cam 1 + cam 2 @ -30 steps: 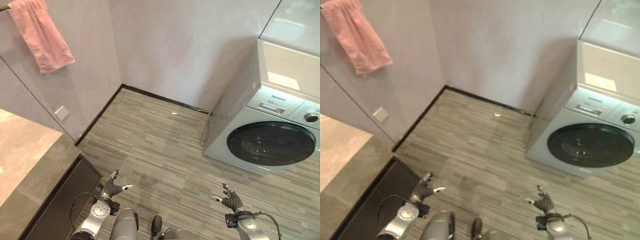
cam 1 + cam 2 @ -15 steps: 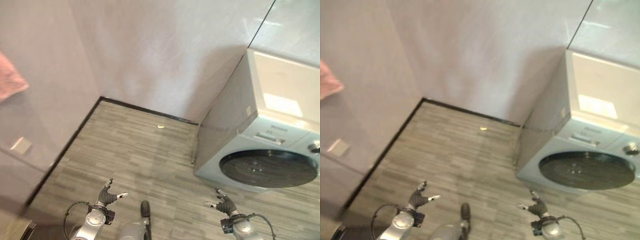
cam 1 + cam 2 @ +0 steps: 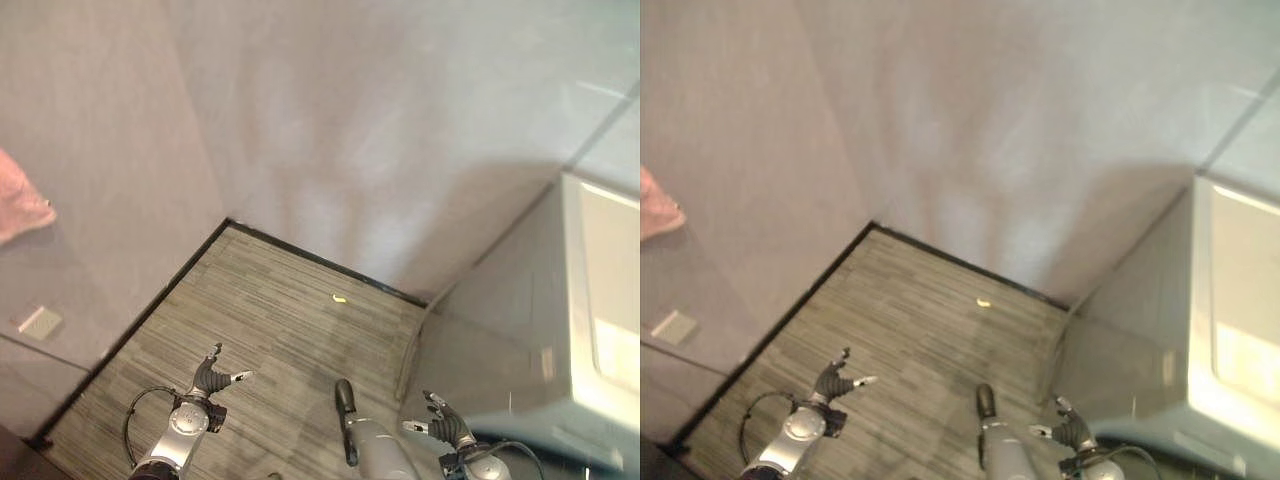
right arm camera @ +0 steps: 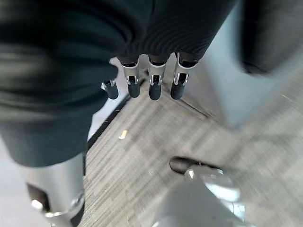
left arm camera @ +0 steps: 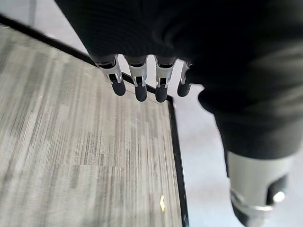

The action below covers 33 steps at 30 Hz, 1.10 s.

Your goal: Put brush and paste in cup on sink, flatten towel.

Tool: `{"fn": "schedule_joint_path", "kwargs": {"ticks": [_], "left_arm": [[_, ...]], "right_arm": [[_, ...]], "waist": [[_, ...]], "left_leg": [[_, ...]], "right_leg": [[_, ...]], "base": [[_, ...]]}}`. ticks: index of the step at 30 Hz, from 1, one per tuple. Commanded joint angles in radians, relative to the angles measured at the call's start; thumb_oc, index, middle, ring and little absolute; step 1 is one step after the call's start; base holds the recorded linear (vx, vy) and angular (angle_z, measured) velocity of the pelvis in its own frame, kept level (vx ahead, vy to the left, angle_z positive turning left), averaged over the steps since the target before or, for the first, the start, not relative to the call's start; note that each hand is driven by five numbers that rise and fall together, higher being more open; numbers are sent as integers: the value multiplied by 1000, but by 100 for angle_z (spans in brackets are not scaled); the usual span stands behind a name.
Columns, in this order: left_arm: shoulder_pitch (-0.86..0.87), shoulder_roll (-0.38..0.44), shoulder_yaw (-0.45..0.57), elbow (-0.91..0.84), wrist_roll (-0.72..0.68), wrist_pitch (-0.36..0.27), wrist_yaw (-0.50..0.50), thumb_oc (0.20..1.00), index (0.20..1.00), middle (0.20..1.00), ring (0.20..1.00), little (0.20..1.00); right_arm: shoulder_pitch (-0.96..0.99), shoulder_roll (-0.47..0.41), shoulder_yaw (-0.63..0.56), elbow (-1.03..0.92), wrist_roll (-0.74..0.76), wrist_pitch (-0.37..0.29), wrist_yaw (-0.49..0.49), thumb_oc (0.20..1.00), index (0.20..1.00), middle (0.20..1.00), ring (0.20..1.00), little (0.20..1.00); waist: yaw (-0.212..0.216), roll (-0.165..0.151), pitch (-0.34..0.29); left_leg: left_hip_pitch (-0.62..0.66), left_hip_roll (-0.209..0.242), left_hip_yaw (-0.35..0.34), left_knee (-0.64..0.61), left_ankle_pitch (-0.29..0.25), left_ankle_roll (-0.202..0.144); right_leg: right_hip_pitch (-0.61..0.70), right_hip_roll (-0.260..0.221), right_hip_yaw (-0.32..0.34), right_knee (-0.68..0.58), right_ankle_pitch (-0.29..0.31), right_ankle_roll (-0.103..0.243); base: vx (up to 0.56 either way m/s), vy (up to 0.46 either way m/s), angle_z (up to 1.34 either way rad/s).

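Pink towel [image 3: 22,208] hangs on the wall at far left, the one task item I can see. My left robot hand [image 3: 213,378] and right robot hand [image 3: 446,428] hang relaxed and empty over the floor [image 3: 270,330], nothing within reach.

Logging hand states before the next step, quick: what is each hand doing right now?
Left hand: open, fingers relaxed, holding nothing, above the floor.
Right hand: open, fingers relaxed, holding nothing, beside the washing machine.

Grey walls [image 3: 380,130], striped plank floor [image 3: 270,330], washing machine [image 3: 570,330] right
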Motion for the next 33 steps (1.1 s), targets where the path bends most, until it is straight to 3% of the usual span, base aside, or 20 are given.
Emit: {"fn": "schedule_joint_path", "kwargs": {"ticks": [1,3,5,6,8,9,10,11,12,14,16,18,22,23,27,29,30,31,33], "left_arm": [[-61,17,15,-46,36,-55,11,1000,1000,1000,1000,1000],[-59,11,15,-39,28,-56,8,1000,1000,1000,1000,1000],[-85,15,13,-30,18,-58,18,1000,1000,1000,1000,1000],[-85,15,13,-30,18,-58,19,1000,1000,1000,1000,1000],[-105,13,9,-16,10,-57,20,1000,1000,1000,1000,1000],[-112,12,7,13,10,-61,27,1000,1000,1000,1000,1000],[-111,12,7,13,10,-61,27,1000,1000,1000,1000,1000],[-111,17,8,24,17,-54,31,1000,1000,1000,1000,1000],[-111,17,8,24,17,-54,31,1000,1000,1000,1000,1000],[-108,15,14,33,16,-50,33,1000,1000,1000,1000,1000],[-99,15,20,33,12,-50,32,1000,1000,1000,1000,1000],[-76,24,19,15,33,-51,40,1000,1000,1000,1000,1000],[-45,52,22,-49,65,-55,39,1000,1000,1000,1000,1000],[-25,71,20,-96,90,-56,34,1000,1000,1000,1000,1000],[-16,86,10,-133,116,-51,22,1000,1000,1000,1000,1000],[-12,101,-1,-163,145,-48,13,1000,1000,1000,1000,1000],[-10,108,-4,-175,148,-47,6,1000,1000,1000,1000,1000],[-13,112,-12,-180,155,-52,-4,1000,1000,1000,1000,1000],[-9,109,-11,-179,145,-51,-8,1000,1000,1000,1000,1000]], "right_arm": [[-51,-52,-39,-51,16,-38,8,1000,1000,1000,1000,1000],[-57,-73,-32,-43,1,-41,11,1000,1000,1000,1000,1000],[-54,-94,-46,-65,0,-46,2,1000,1000,1000,1000,1000],[-55,-94,-46,-65,0,-46,2,1000,1000,1000,1000,1000],[-55,-98,-42,-70,-4,-47,-5,1000,1000,1000,1000,1000],[-52,-100,-30,-81,-25,-47,-5,1000,1000,1000,1000,1000],[-51,-100,-30,-82,-25,-47,-5,1000,1000,1000,1000,1000],[-50,-102,-18,-92,-41,-46,-2,1000,1000,1000,1000,1000],[-50,-102,-17,-92,-41,-46,-2,1000,1000,1000,1000,1000],[-51,-91,-5,-90,-43,-41,5,1000,1000,1000,1000,1000],[-54,-86,1,-89,-48,-37,8,1000,1000,1000,1000,1000],[-69,-66,1,-83,-42,-34,7,1000,1000,1000,1000,1000],[-91,-48,-3,-78,-34,-39,1,1000,1000,1000,1000,1000],[-106,-41,3,-77,-37,-39,-3,1000,1000,1000,1000,1000],[-126,-32,19,-79,-41,-37,-5,1000,1000,1000,1000,1000],[-135,-25,28,-78,-38,-37,-2,1000,1000,1000,1000,1000],[-136,-26,24,-83,-31,-38,-1,1000,1000,1000,1000,1000],[-131,-25,24,-81,-17,-42,5,1000,1000,1000,1000,1000],[-126,-32,25,-100,-14,-45,4,1000,1000,1000,1000,1000]], "waist": [[-10,27,5],[-2,23,2],[-20,12,15],[-21,13,15],[-31,12,18],[-22,18,9],[-24,18,7],[-22,23,2],[-22,23,2],[-25,37,0],[-20,40,-5],[-13,44,-14],[10,43,-28],[23,44,-32],[34,57,-35],[34,67,-35],[21,72,-32],[2,86,-28],[-6,99,-17]], "left_leg": [[-140,-135,65,-29,207,43],[-172,-125,65,22,205,24],[-234,-78,172,98,235,1],[-237,-78,170,103,233,1],[-254,-3,282,29,222,11],[-282,29,310,-52,253,2],[-282,27,308,-56,256,1],[-321,77,348,-94,334,-27],[-320,77,348,-96,335,-27],[-322,129,447,-130,390,-45],[-311,115,433,-129,375,-37],[-306,76,401,-99,329,-12],[-305,35,398,-72,280,19],[-293,-2,380,-65,252,38],[-262,-36,355,-88,242,59],[-237,-53,325,-109,241,71],[-217,-64,295,-129,241,75],[-186,-75,248,-164,252,75],[-153,-73,238,-189,254,72]], "right_leg": [[143,43,-27,-118,-6,48],[171,41,-65,-125,-30,28],[194,10,-129,-129,-45,17],[193,10,-131,-129,-45,17],[211,-16,-176,-142,-64,21],[232,-27,-208,-156,-81,25],[232,-28,-211,-156,-82,26],[266,-43,-234,-158,-96,26],[266,-43,-234,-159,-96,26],[298,-58,-264,-154,-114,28],[311,-67,-267,-148,-124,35],[334,-108,-260,-109,-132,52],[338,-151,-245,-81,-95,69],[336,-181,-244,-32,-58,77],[307,-207,-246,40,4,73],[294,-185,-223,104,13,69],[267,-132,-172,139,-5,58],[201,-34,-120,145,-46,43],[125,-13,-163,134,-75,28]], "base": [[110,-90,64],[213,-150,48],[153,-115,54],[33,-20,95],[93,29,130],[123,53,105],[305,155,102],[209,107,65],[268,167,55],[239,244,39],[192,218,38],[264,321,1],[198,264,16],[126,174,17],[153,241,28],[137,175,42],[261,252,42],[269,241,60],[232,156,64]]}}
